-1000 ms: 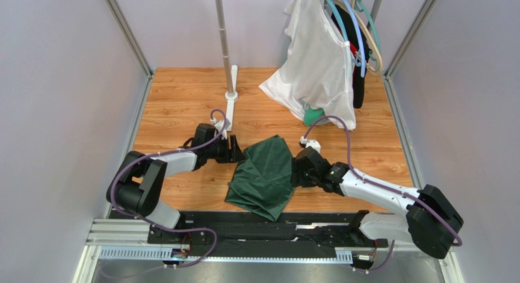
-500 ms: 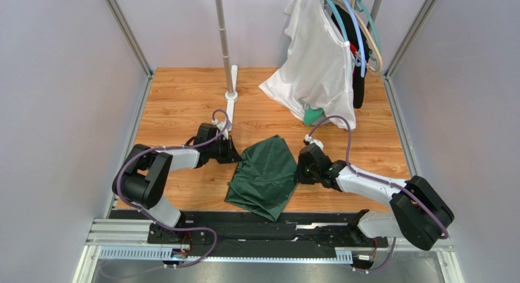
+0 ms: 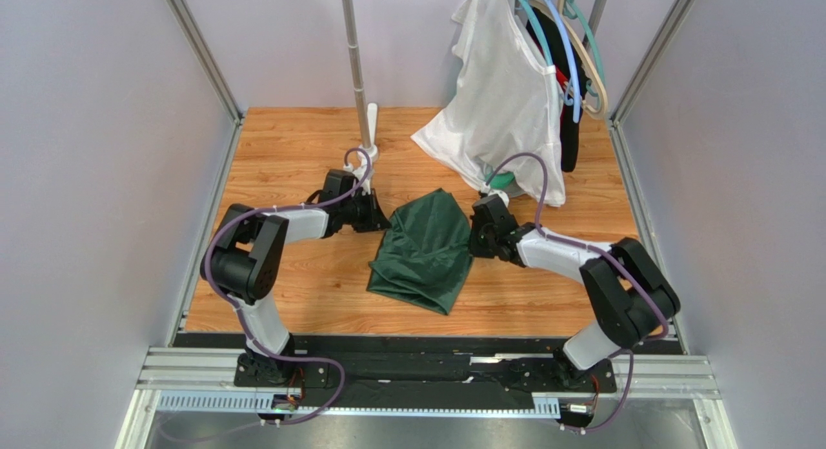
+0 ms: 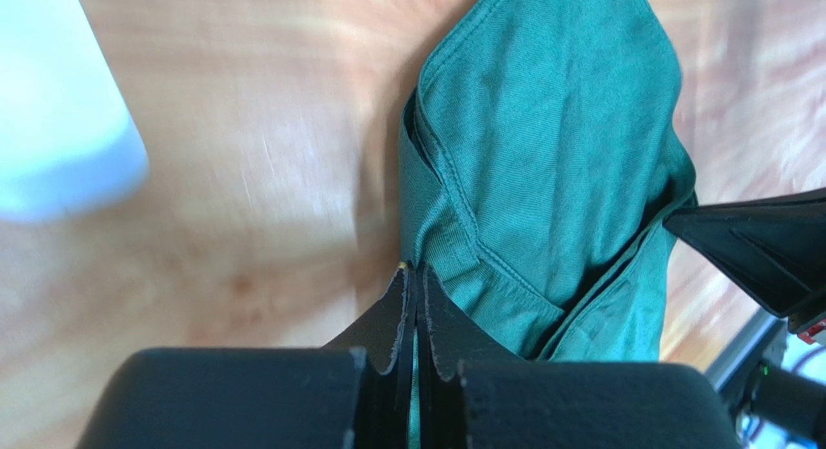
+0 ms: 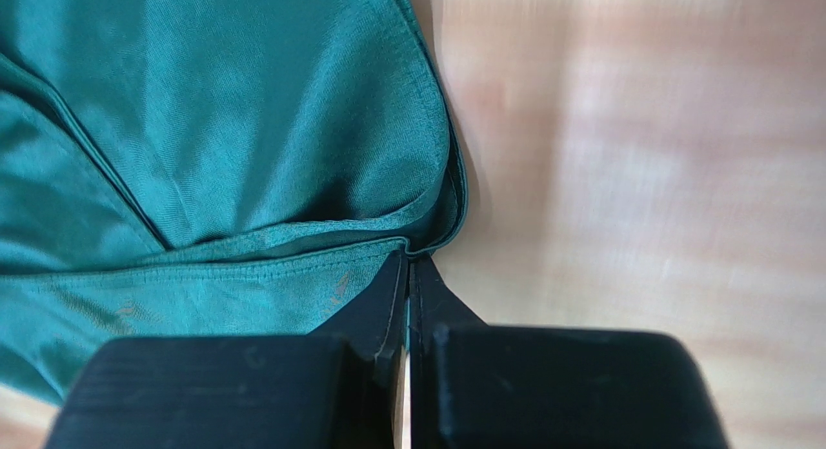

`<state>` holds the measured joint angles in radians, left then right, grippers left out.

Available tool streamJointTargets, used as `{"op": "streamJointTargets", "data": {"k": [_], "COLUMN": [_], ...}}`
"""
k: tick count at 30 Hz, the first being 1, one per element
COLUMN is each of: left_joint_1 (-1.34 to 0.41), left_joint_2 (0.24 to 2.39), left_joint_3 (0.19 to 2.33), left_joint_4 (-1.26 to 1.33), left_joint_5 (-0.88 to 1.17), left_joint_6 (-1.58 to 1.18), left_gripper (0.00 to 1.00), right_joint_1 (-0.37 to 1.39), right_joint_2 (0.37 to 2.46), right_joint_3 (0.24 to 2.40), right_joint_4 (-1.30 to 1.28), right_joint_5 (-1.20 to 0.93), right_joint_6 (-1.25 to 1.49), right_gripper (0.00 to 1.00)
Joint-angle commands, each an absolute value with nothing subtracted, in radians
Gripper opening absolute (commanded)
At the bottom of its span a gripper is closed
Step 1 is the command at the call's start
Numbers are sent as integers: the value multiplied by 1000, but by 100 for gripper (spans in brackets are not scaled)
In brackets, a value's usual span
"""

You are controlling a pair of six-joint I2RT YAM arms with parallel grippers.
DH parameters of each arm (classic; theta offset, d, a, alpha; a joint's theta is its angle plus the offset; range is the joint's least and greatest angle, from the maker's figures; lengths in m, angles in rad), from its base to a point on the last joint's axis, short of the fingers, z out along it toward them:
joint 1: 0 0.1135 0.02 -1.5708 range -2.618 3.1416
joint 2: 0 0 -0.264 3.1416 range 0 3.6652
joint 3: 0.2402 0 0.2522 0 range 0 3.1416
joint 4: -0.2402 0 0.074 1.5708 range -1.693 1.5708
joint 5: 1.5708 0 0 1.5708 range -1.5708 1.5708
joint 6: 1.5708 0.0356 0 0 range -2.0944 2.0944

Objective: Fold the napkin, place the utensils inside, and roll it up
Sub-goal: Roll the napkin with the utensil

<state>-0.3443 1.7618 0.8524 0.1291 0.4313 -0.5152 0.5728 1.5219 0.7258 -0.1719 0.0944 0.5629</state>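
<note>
Both arms reach farther up the frame than before, and the napkin [image 3: 425, 251] sits higher, mid-bench between them. Pressed shut, the left fingers [image 4: 399, 309] and right fingers [image 5: 391, 299] each pinch a napkin hem, seen only in the wrist views. Beyond: wooden bench [image 3: 281, 159], grey walls [image 3: 97, 178], white garment [image 3: 504, 101] upper right.
</note>
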Motion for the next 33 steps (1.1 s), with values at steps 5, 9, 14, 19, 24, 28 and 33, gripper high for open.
{"op": "streamJointTargets", "data": {"k": [5, 9, 14, 19, 24, 28, 33], "left_joint_1": [-331, -331, -331, -336, -337, -337, -337], "left_joint_2": [1798, 1695, 1597, 1549, 1497, 1496, 1490], "left_joint_3": [1008, 976, 818, 715, 640, 620, 592], "left_joint_4": [77, 39, 60, 107, 129, 124, 135], "left_joint_5": [394, 335, 305, 345, 347, 344, 350], "left_joint_6": [-515, -511, -538, -555, -575, -568, -572], "left_gripper": [61, 84, 83, 69, 70, 70, 70], "right_joint_1": [531, 592, 681, 798, 877, 896, 933], "right_joint_2": [1626, 1536, 1453, 1454, 1465, 1525, 1569], "right_joint_3": [930, 901, 801, 782, 784, 798, 822], "right_joint_4": [-112, -161, -170, -195, -202, -206, -268], "right_joint_5": [83, 104, 94, 133, 193, 196, 247], "right_joint_6": [408, 399, 486, 548, 557, 555, 554], "right_gripper": [38, 45, 45, 39, 39, 39, 34]}}
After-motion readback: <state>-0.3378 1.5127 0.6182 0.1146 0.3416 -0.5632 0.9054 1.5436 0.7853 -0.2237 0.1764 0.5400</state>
